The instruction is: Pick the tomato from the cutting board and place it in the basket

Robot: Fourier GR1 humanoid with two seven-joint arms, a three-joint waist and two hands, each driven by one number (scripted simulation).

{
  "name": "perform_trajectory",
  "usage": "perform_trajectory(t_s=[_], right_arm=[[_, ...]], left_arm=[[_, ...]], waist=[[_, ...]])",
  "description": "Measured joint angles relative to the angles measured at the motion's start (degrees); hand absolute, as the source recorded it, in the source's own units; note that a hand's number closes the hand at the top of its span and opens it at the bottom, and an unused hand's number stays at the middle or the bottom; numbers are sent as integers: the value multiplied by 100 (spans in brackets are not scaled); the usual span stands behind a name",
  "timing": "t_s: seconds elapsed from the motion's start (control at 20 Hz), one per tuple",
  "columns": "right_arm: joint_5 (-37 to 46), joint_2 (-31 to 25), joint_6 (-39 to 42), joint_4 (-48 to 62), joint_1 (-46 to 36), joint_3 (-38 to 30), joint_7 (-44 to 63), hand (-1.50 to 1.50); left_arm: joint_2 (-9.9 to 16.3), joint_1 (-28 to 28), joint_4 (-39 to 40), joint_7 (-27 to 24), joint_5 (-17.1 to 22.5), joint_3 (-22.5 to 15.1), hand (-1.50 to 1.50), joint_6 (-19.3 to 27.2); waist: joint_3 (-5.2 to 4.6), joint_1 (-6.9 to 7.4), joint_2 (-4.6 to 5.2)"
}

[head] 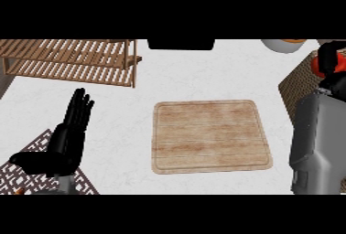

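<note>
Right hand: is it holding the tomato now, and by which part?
Yes. The right hand is curled round the tomato from above, over the basket at the right edge. The left hand rests open, holding nothing. The cutting board is bare.

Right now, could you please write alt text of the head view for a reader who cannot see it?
The right hand holds the red tomato above the woven basket at the right edge, its fingers curled round it. The wooden cutting board lies bare mid-counter; the left hand rests open at the left.
</note>
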Motion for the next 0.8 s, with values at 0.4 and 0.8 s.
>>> perform_trajectory(t_s=[0.4, 0.8], right_arm=[[-241, 22, -236, -388, 418, -150, 16, -150], [-823, 16, -399, -594, 704, -11, -87, -150]], left_arm=[[102, -65, 22, 37, 76, 130, 0, -105], [32, -27, 1, 28, 17, 93, 0, -63]], waist=[[-9, 5, -2], [-71, 40, -19]])
